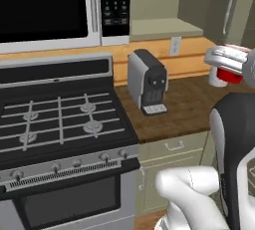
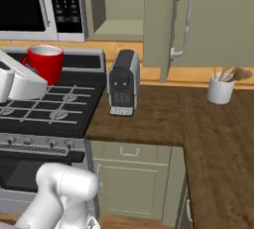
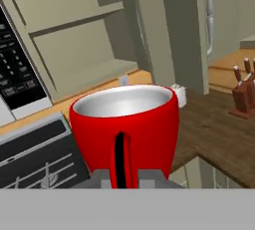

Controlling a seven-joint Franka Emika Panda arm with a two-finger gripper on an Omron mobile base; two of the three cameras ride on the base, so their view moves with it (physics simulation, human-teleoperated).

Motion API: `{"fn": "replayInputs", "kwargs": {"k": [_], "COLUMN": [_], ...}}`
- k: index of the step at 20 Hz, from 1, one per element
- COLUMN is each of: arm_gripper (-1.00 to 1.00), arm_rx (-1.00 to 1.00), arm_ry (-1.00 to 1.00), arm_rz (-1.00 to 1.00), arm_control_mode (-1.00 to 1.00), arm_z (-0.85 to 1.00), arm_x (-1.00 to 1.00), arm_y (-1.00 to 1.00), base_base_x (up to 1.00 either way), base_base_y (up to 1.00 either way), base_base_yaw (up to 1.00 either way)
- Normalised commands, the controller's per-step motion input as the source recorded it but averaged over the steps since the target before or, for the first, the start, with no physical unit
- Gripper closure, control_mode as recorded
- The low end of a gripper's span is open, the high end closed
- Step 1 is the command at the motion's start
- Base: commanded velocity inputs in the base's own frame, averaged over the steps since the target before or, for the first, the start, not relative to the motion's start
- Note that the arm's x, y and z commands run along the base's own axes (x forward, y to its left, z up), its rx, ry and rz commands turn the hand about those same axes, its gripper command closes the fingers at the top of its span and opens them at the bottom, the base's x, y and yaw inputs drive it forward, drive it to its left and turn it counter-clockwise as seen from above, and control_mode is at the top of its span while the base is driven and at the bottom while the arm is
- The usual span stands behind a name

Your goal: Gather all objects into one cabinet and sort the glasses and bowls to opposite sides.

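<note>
My gripper (image 3: 121, 160) is shut on the handle of the small red cup (image 3: 124, 119). The cup is upright and empty, held in the air. From the right base view the red cup (image 2: 45, 62) hangs over the back of the stove at the end of my white hand. In the left base view the gripper (image 1: 230, 69) and cup (image 1: 230, 76) are at the right edge, above the counter. The sage-green wall cabinet (image 2: 116, 25) stands open ahead, its shelf bare and its door (image 2: 159, 25) swung out.
A dark coffee machine (image 2: 122, 82) stands on the wooden counter (image 2: 198, 124) below the cabinet. A white utensil pot (image 2: 220, 88) sits further right, a knife block (image 3: 244, 93) beyond. The gas stove (image 1: 60, 119) and microwave (image 1: 50, 5) lie to the left.
</note>
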Motion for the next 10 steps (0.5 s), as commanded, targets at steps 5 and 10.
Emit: {"fn": "replayInputs", "kwargs": {"k": [5,10], "arm_gripper": [1.00,1.00], "arm_rx": [0.00,0.00], "arm_ry": [0.00,0.00], "arm_rz": [0.00,0.00], "arm_control_mode": [1.00,1.00], "arm_z": [0.00,0.00], "arm_x": [0.00,0.00], "arm_y": [0.00,0.00], "base_base_x": [-0.73,-0.60], "base_base_y": [0.47,0.47], "base_base_yaw": [-0.44,-0.56]}}
